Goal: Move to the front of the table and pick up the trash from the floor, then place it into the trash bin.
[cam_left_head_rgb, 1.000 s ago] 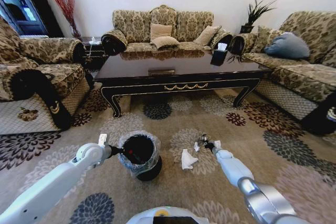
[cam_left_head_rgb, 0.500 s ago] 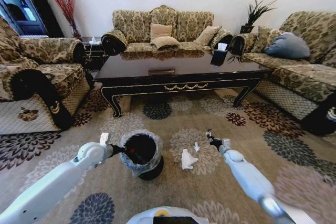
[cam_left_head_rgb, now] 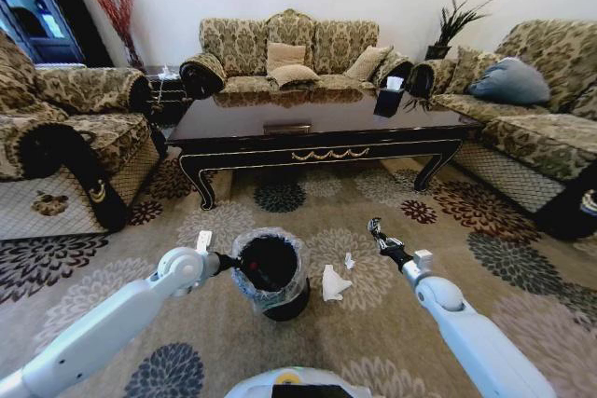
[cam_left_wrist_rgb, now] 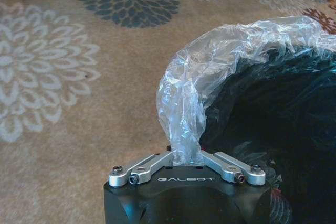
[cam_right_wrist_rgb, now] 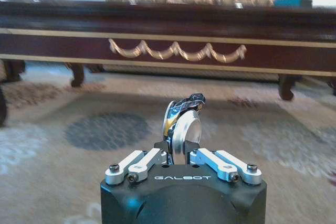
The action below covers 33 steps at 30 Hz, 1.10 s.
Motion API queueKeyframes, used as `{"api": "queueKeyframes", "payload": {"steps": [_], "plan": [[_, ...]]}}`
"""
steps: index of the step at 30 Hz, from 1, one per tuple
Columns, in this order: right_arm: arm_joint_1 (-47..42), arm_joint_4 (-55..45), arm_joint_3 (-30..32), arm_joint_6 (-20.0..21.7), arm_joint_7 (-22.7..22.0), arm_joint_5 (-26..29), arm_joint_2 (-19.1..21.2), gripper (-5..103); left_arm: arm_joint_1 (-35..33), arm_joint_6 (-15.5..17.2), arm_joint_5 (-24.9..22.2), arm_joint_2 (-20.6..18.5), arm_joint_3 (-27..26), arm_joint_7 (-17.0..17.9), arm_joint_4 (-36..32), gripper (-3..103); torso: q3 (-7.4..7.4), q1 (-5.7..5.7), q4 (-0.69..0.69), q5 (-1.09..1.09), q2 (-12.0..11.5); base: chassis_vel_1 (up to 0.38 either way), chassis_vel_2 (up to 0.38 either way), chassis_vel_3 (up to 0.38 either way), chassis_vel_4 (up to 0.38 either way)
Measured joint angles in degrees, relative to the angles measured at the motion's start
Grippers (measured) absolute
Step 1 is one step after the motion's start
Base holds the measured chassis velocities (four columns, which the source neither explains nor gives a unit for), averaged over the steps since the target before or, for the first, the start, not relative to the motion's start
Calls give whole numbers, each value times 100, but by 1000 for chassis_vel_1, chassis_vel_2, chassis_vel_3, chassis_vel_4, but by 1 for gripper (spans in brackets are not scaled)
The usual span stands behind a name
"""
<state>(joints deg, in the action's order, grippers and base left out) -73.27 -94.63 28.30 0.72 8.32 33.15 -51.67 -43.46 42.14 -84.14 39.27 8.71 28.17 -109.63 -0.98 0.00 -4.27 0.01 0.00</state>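
The black trash bin with its clear liner stands on the patterned floor before the dark table. My left gripper is shut on the liner at the bin's rim. Right of the bin, a crumpled white tissue and a small scrap lie on the carpet. My right gripper hangs above the floor to their right, shut on a small round grey piece of trash, facing the table's apron.
Sofas ring the table on three sides, with an armchair at the left. A black tissue box sits on the tabletop. Open carpet lies around the bin and to the right of my arm.
My left gripper has drawn the bin to the right, closer to the tissue. My right gripper has risen off the floor and moved right with the grey piece.
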Motion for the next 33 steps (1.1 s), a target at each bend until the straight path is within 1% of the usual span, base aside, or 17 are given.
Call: {"api": "queueKeyframes", "payload": {"steps": [3, 4, 5, 6, 8, 9, 11, 13, 14, 18, 21, 25, 30, 33], "plan": [[-445, -681, 287, -4, -5, 57, -1, 14, 422, 0, -194, 148, 478, 171, 90, 0, 0, 0, 0, -2, 0, 0, 0, 0, 0], [-445, -681, 287, -4, -5, 57, -1, 14, 422, 0, -194, 148, 478, 171, 90, 0, 0, 0, 0, -2, 0, 0, 0, 0, 0], [-548, -845, 349, -4, -5, 73, -6, 14, 543, 0, -262, 193, 615, 222, 108, 0, -1, 0, -1, -1, 0, 0, 0, 0, 0], [-721, -1112, 467, -7, -5, 88, -24, 14, 780, 0, -386, 311, 862, 342, 154, 0, -1, 0, -1, -1, 0, 0, 0, 0, 0], [-963, -1478, 618, -9, -15, 93, -66, 14, 1083, 0, -511, 494, 1150, 507, 229, 0, -1, 0, -1, -1, 0, 0, 0, 0, 0], [-963, -1478, 618, -9, -15, 93, -66, 14, 1083, 0, -511, 494, 1150, 507, 229, 0, -1, 0, -1, -1, 0, 0, 0, 0, 0], [-1175, -1832, 750, -10, -25, 89, -109, 14, 1335, 0, -595, 679, 1356, 632, 322, 0, -1, 0, -1, 1, 0, 0, 0, 0, 0], [-1519, -2393, 920, -12, -29, 76, -179, 14, 1648, 0, -655, 945, 1615, 773, 467, 0, -1, 0, -1, -1, 0, 0, 0, 0, 0], [-1519, -2393, 920, -12, -29, 76, -179, 14, 1648, 0, -655, 945, 1615, 773, 467, 0, -1, 0, -1, -1, 0, 0, 0, 0, 0], [-2002, -3067, 1052, -19, -28, -30, -295, 14, 1991, 0, -691, 1226, 1915, 864, 611, 0, -1, 0, -2, -1, 0, 0, 0, 0, 0], [-2184, -3305, 1043, -22, -31, -111, -368, 14, 2108, 0, -698, 1315, 2031, 903, 659, 0, -1, 0, -2, -2, 0, 0, 0, 0, 0], [-2418, -3528, 875, -59, -37, -330, -480, 14, 2227, 0, -698, 1396, 2142, 944, 710, 0, -1, 0, 0, -1, 0, 0, 0, 0, 0], [-2537, -3511, 380, -154, -58, -850, -642, 14, 2365, 0, -716, 1469, 2227, 992, 700, 0, -1, 0, 0, -2, 0, 0, 0, 0, 0], [-2527, -3442, 250, -169, -74, -983, -680, 14, 2376, 0, -735, 1474, 2231, 1012, 669, 0, -1, 0, 0, -1, 0, 0, 0, 0, 0]]}}
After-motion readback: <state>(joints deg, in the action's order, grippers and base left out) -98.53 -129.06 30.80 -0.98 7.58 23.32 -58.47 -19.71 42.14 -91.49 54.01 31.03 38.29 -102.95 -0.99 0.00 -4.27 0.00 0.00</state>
